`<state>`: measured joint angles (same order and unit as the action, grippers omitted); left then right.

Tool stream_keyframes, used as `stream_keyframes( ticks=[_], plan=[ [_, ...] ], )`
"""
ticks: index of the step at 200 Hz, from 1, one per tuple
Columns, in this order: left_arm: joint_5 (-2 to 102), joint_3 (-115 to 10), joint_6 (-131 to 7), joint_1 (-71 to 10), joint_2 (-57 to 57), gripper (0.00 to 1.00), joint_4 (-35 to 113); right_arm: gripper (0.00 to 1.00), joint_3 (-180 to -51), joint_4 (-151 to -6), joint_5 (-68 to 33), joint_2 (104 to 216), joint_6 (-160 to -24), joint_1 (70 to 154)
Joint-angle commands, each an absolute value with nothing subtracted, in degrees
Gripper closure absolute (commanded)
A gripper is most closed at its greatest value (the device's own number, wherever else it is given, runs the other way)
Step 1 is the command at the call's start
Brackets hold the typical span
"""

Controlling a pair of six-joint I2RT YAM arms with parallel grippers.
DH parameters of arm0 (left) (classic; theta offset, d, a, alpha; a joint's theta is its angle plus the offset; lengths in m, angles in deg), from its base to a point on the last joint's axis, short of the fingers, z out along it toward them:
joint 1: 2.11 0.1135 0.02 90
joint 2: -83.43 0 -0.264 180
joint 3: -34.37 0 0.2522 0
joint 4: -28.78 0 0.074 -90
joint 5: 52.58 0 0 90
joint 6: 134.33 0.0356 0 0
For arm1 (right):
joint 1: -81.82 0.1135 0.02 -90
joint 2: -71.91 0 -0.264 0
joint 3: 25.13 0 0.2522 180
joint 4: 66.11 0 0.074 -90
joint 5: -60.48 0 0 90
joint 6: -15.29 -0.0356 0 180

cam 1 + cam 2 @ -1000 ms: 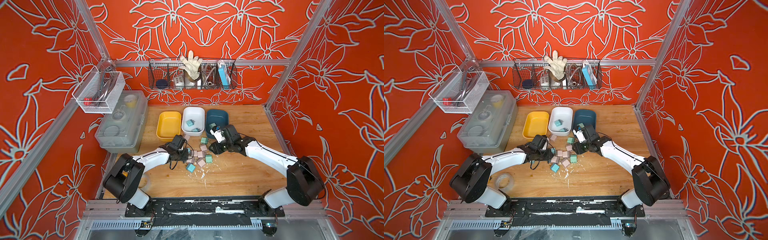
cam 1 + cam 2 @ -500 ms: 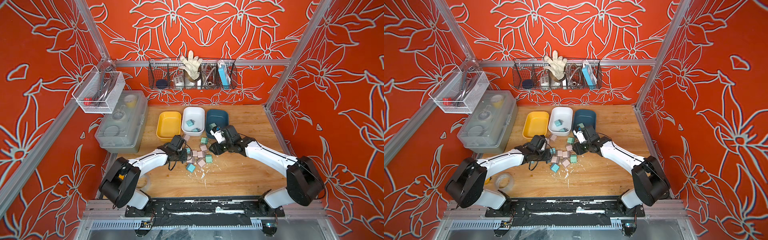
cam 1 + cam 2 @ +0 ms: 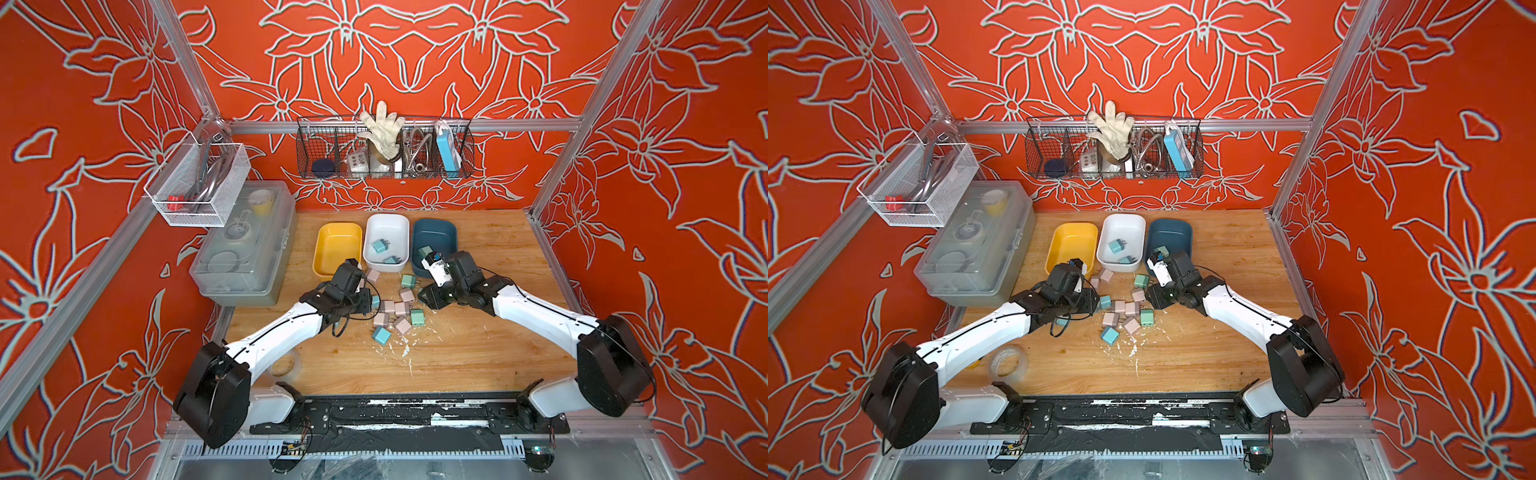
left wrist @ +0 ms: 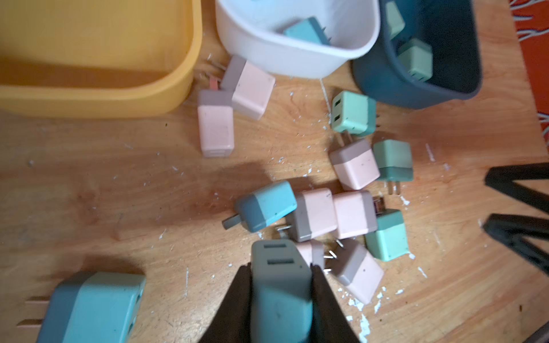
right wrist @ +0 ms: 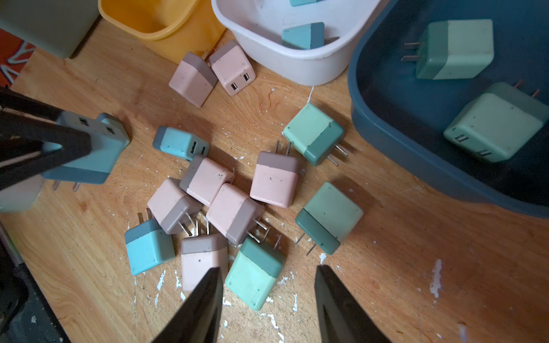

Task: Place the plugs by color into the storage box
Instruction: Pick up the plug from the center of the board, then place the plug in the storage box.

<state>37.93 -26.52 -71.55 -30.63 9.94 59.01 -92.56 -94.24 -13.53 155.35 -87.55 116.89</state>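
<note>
Pinching a blue plug [image 4: 279,300] between pressed-in fingers, the left gripper [image 4: 281,270] is rising beside the pile [image 3: 395,309] of plugs on the table [image 3: 478,357]. The hold looks near one end, so I judge the plug may twist or drop on a quick lift. Its way to the white bin [image 3: 386,222], where two blue ones lie, passes two pink plugs [image 4: 252,89] by the rim; a low carry could knock them. The right gripper [image 5: 269,268] hangs spread over a green plug [image 5: 252,276] that touches a pink one [image 5: 202,261]; a finger coming down could land on that neighbour or on prongs and scatter the heap. Both arms crowd one patch, so a clash is possible.

The wood is worn and flecked with white chips. Red flowered walls close three sides. A yellow bin [image 3: 336,249] stands empty, a dark bin [image 3: 440,237] holds green plugs, and a clear box [image 3: 245,249] sits at the left.
</note>
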Motion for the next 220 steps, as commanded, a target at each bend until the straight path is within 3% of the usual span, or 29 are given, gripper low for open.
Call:
stream_keyframes(
  ticks=[1, 78, 106, 178, 220],
  plan=[
    [37.4, -30.9, -69.9, -30.9, 10.2, 1.00, 59.3, 0.45, -91.3, -93.0, -13.7, 154.1, -87.9, 117.3],
    [41.8, -53.4, -67.7, -27.6, -10.0, 1.00, 52.3, 0.45, -87.0, -90.4, -22.7, 147.5, -88.0, 117.2],
    [45.3, -64.9, -66.5, -25.0, -19.8, 1.00, 56.2, 0.44, -84.6, -87.9, -25.2, 144.8, -87.6, 117.1],
    [48.5, -79.7, -66.4, -21.0, -35.4, 1.00, 59.1, 0.44, -85.2, -88.7, -26.8, 146.1, -86.3, 117.0],
    [53.2, -97.1, -62.2, -20.7, -49.2, 0.99, 70.2, 0.44, -86.5, -89.1, -26.9, 150.0, -85.3, 117.0]
  ],
)
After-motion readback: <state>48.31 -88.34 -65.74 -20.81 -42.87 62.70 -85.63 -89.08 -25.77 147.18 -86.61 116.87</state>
